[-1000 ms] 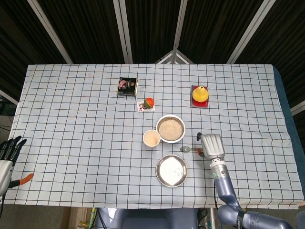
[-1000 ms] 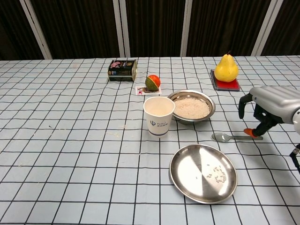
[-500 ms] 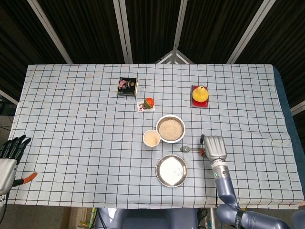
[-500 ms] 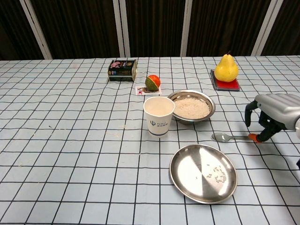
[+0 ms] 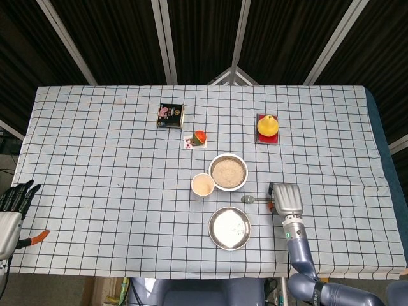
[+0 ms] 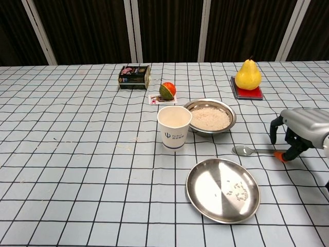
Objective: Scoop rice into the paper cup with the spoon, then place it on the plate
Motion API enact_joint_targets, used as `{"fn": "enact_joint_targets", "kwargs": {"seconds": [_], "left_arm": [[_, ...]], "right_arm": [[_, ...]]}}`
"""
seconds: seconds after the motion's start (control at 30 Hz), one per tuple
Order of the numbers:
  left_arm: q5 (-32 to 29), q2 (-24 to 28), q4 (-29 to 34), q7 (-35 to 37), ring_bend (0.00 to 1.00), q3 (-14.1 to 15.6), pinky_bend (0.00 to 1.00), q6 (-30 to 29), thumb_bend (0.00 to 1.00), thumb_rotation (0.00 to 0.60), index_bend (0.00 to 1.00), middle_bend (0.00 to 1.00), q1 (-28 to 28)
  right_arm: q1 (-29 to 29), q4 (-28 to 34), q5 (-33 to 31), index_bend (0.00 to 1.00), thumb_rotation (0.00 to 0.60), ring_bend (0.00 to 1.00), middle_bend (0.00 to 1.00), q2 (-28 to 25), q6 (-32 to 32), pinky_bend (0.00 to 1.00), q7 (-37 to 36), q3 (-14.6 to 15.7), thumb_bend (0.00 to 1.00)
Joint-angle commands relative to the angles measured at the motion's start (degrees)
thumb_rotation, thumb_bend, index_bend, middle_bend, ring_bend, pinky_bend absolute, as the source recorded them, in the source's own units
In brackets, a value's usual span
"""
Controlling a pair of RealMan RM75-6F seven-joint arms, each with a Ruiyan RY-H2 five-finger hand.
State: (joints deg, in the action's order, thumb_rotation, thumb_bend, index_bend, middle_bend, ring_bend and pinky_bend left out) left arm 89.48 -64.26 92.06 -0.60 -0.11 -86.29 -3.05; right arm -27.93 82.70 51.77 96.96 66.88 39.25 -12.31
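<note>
Right hand (image 6: 303,129) sits at the handle end of the spoon (image 6: 253,151); spoon bowl points away from it toward the paper cup (image 6: 174,127). Rice bowl (image 6: 210,117) is beyond the spoon, just beside the cup. Plate (image 6: 222,189) lies nearer than the spoon. Pear (image 6: 248,75) well behind the hand.

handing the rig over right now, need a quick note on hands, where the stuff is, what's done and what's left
Right hand: fingers curled down over the spoon's handle end; grip unclear. The spoon lies flat on the table.
Left hand: at the table's left edge, fingers apart, holding nothing.
Paper cup stands beside the rice bowl; plate in front, with a few grains.
Done: nothing confirmed.
Left: lift spoon, scoop rice into cup, put it on the plate.
</note>
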Motion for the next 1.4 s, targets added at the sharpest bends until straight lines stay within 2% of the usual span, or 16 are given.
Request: {"fn": "enact_joint_targets", "kwargs": {"seconds": [0.03, 0.37, 0.83, 1.17, 1.4], "left_arm": [[0.0, 0.0, 0.0, 0.0, 0.00, 0.0, 0.00, 0.0, 0.00, 0.600, 0.00, 0.00, 0.0], [-0.4, 0.1, 0.2, -0.1, 0.00, 0.0, 0.00, 0.3, 0.00, 0.600, 0.00, 0.00, -0.1], [-0.5, 0.1, 0.3, 0.0, 0.00, 0.0, 0.00, 0.3, 0.00, 0.600, 0.00, 0.00, -0.2], [-0.7, 0.1, 0.4, -0.1, 0.00, 0.0, 0.00, 0.4, 0.00, 0.600, 0.00, 0.00, -0.2], [-0.9, 0.1, 0.5, -0.2, 0.00, 0.0, 0.00, 0.4, 0.00, 0.600, 0.00, 0.00, -0.2]], "right_arm": [[-0.2, -0.4, -0.3, 0.56, 0.600, 1.00, 0.96, 0.2, -0.1, 1.00, -0.2, 0.0, 0.37], [-0.5, -1.3, -0.7, 0.61, 0.600, 1.00, 0.96, 0.6, -0.1, 1.00, -1.0, 0.4, 0.39], [-0.9, -1.9, -0.3, 0.61, 0.600, 1.00, 0.96, 0.8, 0.9, 1.00, -1.3, 0.8, 0.39], [-1.1, -1.8, -1.1, 0.53, 0.600, 1.00, 0.96, 0.7, 1.1, 1.00, -0.5, 0.9, 0.39], [-1.3, -1.6, -1.6, 0.50, 0.600, 1.00, 0.96, 0.6, 1.0, 1.00, -0.1, 1.1, 0.39]]}}
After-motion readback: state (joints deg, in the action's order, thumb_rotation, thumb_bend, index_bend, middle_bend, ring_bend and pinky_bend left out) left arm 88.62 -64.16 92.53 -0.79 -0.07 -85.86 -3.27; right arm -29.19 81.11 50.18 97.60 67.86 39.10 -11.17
